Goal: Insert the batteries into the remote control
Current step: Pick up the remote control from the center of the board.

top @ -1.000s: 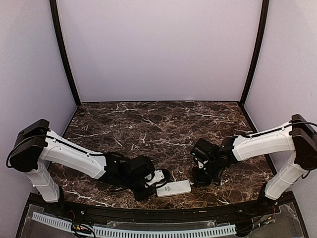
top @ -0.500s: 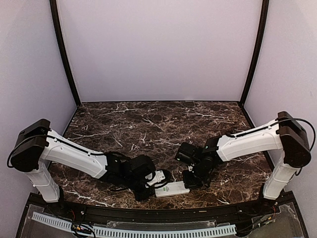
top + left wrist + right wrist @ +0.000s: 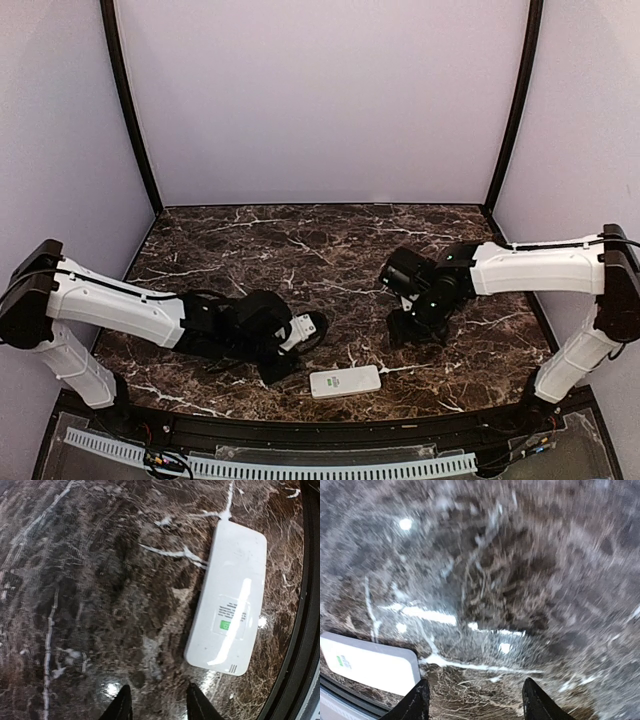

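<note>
Marble table (image 3: 300, 250), remote control (image 3: 345, 381) label-up between low left arm (image 3: 120, 305) and right arm (image 3: 530, 268), jaws parted, empty.

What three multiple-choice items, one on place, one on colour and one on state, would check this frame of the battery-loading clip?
1. Where does the remote control lie on the table?
A. Against the far wall.
B. Near the front edge, about midway along it.
C. In the far left corner.

2. What colour is the small label on its upturned face?
A. Red.
B. Blue.
C. Green.

3. How does the right gripper stand?
A. Jaws open, holding nothing.
B. Jaws shut on the remote control.
C. Jaws shut on a battery.

Key: 1 B, the top view shows it close to the near edge; 2 C, the left wrist view shows a green square; 3 A, the right wrist view shows only bare table between the jaws.
</note>
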Action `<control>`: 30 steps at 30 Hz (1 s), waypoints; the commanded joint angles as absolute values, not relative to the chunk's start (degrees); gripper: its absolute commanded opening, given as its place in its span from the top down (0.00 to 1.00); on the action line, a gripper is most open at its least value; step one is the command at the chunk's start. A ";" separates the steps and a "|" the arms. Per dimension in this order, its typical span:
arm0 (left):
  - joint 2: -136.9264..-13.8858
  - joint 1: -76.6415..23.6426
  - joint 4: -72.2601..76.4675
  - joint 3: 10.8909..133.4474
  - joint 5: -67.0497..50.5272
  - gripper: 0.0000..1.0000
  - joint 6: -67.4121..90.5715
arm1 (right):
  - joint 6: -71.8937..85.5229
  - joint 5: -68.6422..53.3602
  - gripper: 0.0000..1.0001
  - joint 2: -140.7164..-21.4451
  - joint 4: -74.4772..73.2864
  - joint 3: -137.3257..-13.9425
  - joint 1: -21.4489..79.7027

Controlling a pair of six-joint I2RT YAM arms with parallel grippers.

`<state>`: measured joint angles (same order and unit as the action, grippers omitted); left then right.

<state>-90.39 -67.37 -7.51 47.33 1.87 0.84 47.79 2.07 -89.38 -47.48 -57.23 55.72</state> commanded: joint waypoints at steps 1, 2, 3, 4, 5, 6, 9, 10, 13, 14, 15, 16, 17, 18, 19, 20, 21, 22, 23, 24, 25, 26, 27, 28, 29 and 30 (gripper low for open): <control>-82.10 -66.44 -9.01 46.71 10.93 0.58 0.51 | 27.61 6.38 0.38 -87.05 -46.27 -64.90 54.72; -81.09 -66.40 -8.64 46.46 11.88 0.48 0.69 | 21.37 3.82 0.36 -86.99 -43.07 -65.76 55.35; -78.83 -66.21 -7.72 46.21 14.13 0.42 1.29 | 12.79 -0.22 0.34 -87.01 -39.54 -66.23 56.63; -77.69 -66.07 -7.20 45.52 15.15 0.32 1.71 | 6.53 -3.32 0.29 -87.12 -35.73 -66.62 58.30; -75.32 -65.74 -6.17 45.09 16.73 0.27 1.78 | 0.59 -5.10 0.26 -87.44 -33.70 -67.03 60.15; -74.31 -65.56 -5.63 44.14 17.64 0.25 1.92 | -3.93 -6.55 0.25 -88.09 -31.80 -67.32 61.63; -69.72 -63.68 -4.52 42.10 21.94 0.19 2.68 | -12.70 -13.56 0.24 -91.56 -28.36 -67.96 63.15; -69.00 -63.13 -4.63 41.33 23.06 0.19 3.37 | -14.67 -14.96 0.24 -93.23 -28.23 -68.33 63.40; -66.25 -60.94 -5.52 40.39 25.28 0.18 5.46 | -18.63 -16.01 0.21 -99.38 -29.60 -70.02 65.21; -65.73 -60.57 -5.57 39.89 26.16 0.18 6.57 | -19.68 -15.48 0.20 -100.96 -29.80 -70.39 65.88; -64.77 -59.92 -5.30 39.55 26.44 0.18 7.02 | -20.69 -14.95 0.20 -102.31 -30.04 -70.73 66.74; -64.38 -59.58 -5.11 38.85 27.04 0.17 7.73 | -21.38 -14.65 0.20 -103.78 -30.51 -71.08 67.45; -63.69 -58.99 -4.57 38.45 27.37 0.17 8.00 | -21.54 -14.40 0.20 -105.08 -30.77 -71.56 67.89; -63.40 -58.72 -4.40 37.78 27.61 0.17 8.53 | -21.40 -14.43 0.20 -106.17 -30.97 -71.89 67.99; -62.96 -58.25 -4.00 37.52 27.56 0.17 8.66 | -21.04 -14.37 0.20 -107.23 -31.02 -72.01 68.10; -62.81 -58.09 -3.89 37.15 27.30 0.17 8.82 | -20.70 -14.08 0.20 -107.97 -30.96 -71.96 68.11; -62.59 -57.94 -3.70 36.93 27.23 0.17 8.85 | -20.51 -13.65 0.20 -108.81 -31.03 -71.90 68.18; -62.49 -57.86 -3.63 36.88 27.11 0.17 8.87 | -20.36 -13.62 0.21 -109.64 -31.44 -72.02 68.27; -62.49 -57.89 -3.62 36.84 27.13 0.17 8.87 | -20.38 -13.58 0.22 -110.29 -32.00 -72.18 68.43; -62.42 -57.80 -3.65 36.83 27.26 0.17 8.96 | -20.37 -13.31 0.23 -110.92 -32.44 -72.24 68.71; -62.37 -57.82 -3.63 36.76 27.30 0.17 8.96 | -20.39 -12.42 0.25 -111.30 -32.71 -72.20 69.12; -62.17 -57.78 -3.52 36.71 27.30 0.17 8.90 | -20.30 -11.04 0.28 -111.67 -32.88 -72.16 69.59; -62.07 -57.81 -3.43 36.55 27.32 0.17 8.71 | -20.19 -9.60 0.31 -112.03 -32.99 -72.16 69.94; -61.84 -57.87 -3.19 36.47 27.35 0.17 8.66 | -20.03 -8.54 0.34 -112.25 -33.35 -72.24 70.14; -61.72 -57.85 -3.09 36.32 27.45 0.17 8.56 | -19.94 -7.96 0.37 -112.39 -33.46 -72.25 70.31; -61.51 -57.79 -2.90 36.22 27.52 0.17 8.50 | -19.89 -7.65 0.41 -112.41 -33.49 -72.32 70.47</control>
